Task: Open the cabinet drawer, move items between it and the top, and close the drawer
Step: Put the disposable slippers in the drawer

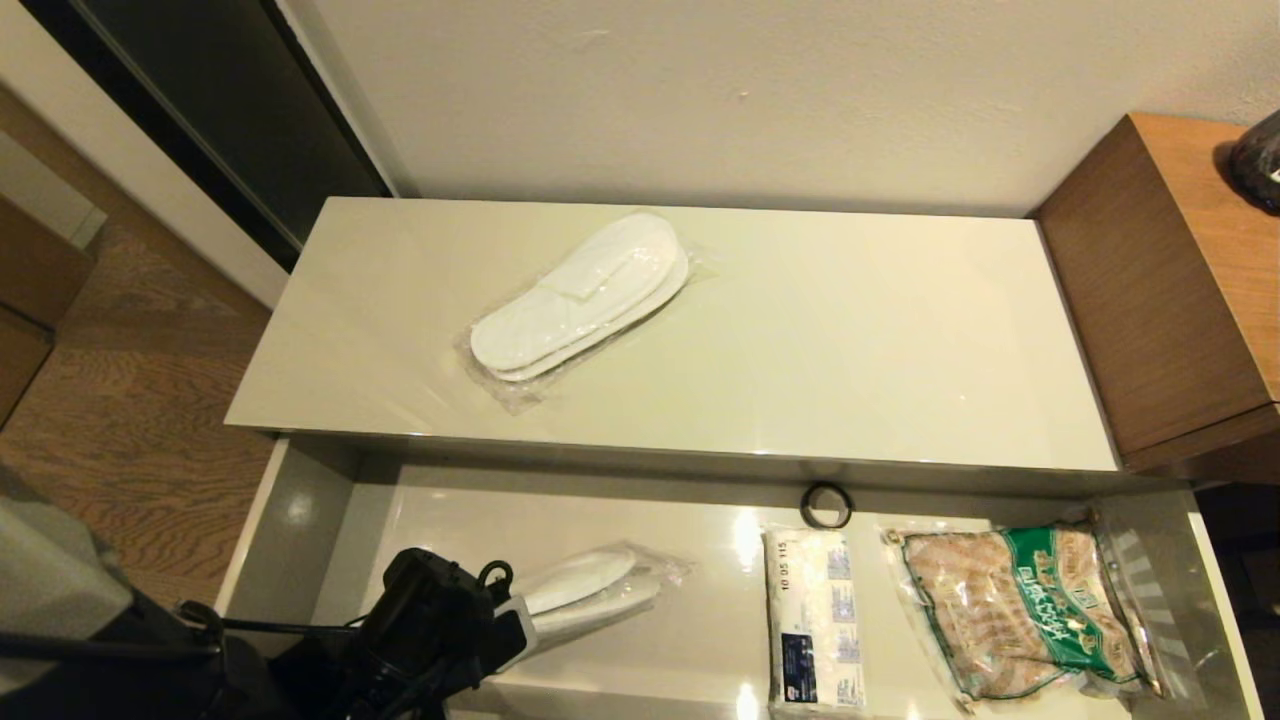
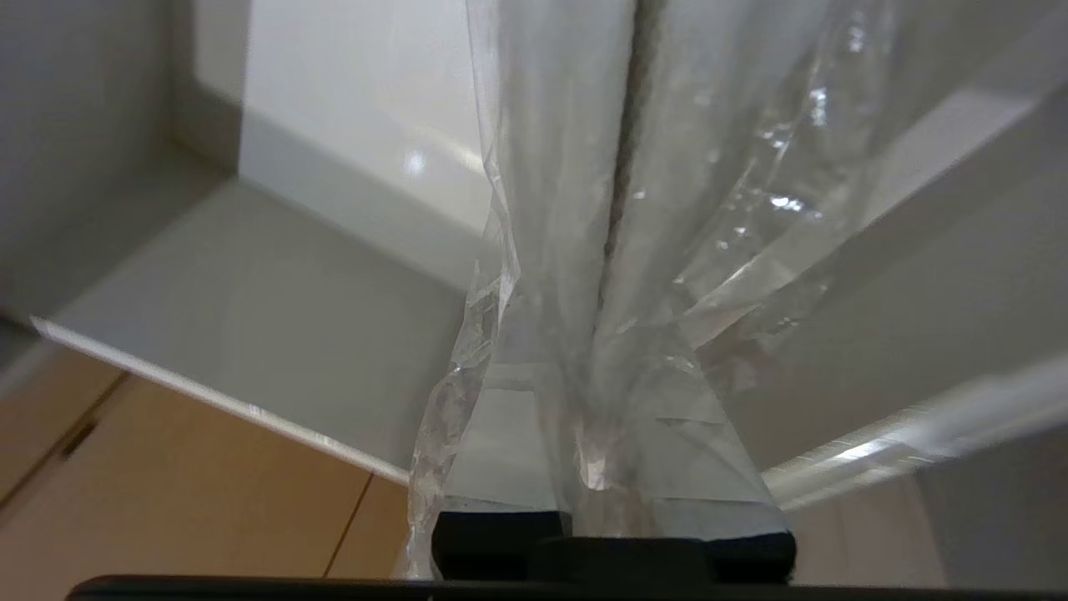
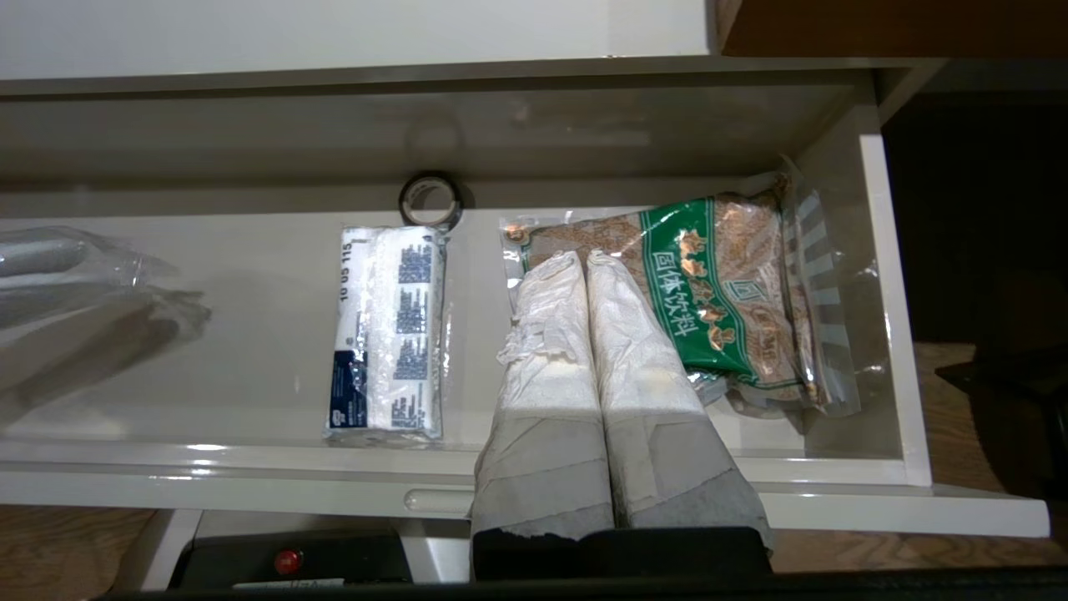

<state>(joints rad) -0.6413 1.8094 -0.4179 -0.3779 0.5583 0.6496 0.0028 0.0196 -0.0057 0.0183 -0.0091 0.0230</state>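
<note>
Head view shows the cabinet drawer (image 1: pixel 300 510) pulled open and one slipper pair (image 1: pixel 585 295) already on the top (image 1: pixel 850 340) — the left gripper (image 1: pixel 520 625), jaws clamped on the second slipper pair (image 1: pixel 600 585), holds it inside; tissue pack (image 1: pixel 812 620) and closing remain. Right gripper (image 3: pixel 588 351) parked, clenched — empty.

Left gripper (image 1: pixel 515 625): black housing with looped black cables behind pale fingers. Right gripper (image 3: pixel 588 267): two fingers (image 3: pixel 542 351) wrapped in white-grey tape on a black mount.
</note>
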